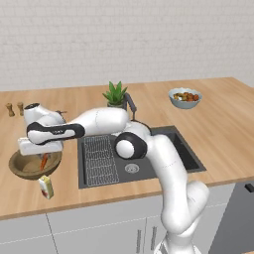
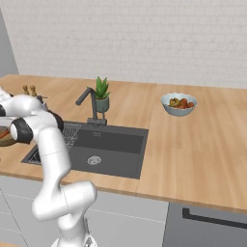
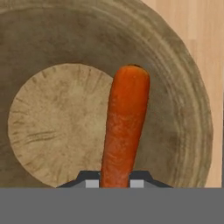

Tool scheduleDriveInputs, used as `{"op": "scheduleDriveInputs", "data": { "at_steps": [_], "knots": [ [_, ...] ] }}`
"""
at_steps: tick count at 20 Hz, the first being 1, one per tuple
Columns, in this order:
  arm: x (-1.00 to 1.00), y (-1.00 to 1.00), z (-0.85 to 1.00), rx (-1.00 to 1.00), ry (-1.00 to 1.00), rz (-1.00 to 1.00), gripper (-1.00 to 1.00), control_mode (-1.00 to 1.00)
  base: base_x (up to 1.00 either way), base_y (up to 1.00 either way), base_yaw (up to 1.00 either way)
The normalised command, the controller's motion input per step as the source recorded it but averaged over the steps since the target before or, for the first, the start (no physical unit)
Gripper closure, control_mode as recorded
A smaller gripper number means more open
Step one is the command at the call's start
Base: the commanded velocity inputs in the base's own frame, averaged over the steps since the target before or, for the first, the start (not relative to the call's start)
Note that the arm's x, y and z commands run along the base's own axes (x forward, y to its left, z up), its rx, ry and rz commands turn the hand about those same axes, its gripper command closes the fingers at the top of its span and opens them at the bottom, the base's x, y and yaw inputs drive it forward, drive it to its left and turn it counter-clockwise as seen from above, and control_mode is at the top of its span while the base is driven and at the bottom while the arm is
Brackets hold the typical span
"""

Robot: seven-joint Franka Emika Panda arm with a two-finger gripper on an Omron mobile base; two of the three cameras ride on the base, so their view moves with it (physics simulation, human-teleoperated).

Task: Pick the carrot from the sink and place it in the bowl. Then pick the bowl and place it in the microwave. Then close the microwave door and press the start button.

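Carrot (image 3: 124,127), small thin orange stick, clamped in end effector (image 3: 116,183), jaws narrow on its thinner end, thick end pointing down into wide round brown wooden bowl (image 1: 31,166). Bowl on wood tabletop (image 1: 218,124) at 9 o'clock of dark grey rectangular sink (image 1: 163,154). In hand view, carrot hangs over tan bowl floor, thick end toward 1 o'clock of centre, well inside rim.

Step in hand, by judgement: release into bowl. Best done w/ small drop lower first, then jaws opened, so stick lies flat & doesn't bounce out. Lift straight up after, clear of rim. Watch small yellow carton (image 1: 46,187) near bowl at 5 o'clock; avoid nudging it when regrasping bowl. Contact btwn thick end & bowl floor: cannot tell.
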Motion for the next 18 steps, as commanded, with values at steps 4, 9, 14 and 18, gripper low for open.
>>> {"op": "scheduleDriveInputs", "data": {
  "at_steps": [4, 9, 14, 18],
  "knots": [
    [0.45, 0.16, -0.23, 0.00, 0.00, 0.00, 1.00, -1.00, 0.00, 0.00, 0.00],
    [0.35, 0.30, -0.28, 0.00, 0.00, 0.00, -1.00, -1.00, 0.00, 0.00, 0.00],
    [0.09, 0.01, -0.08, 0.00, 0.00, 0.00, -1.00, -1.00, 0.00, 0.00, 0.00],
    [0.00, 0.00, 0.00, 0.00, 0.00, 0.00, -1.00, -1.00, 0.00, 0.00, 0.00]
  ]
}}
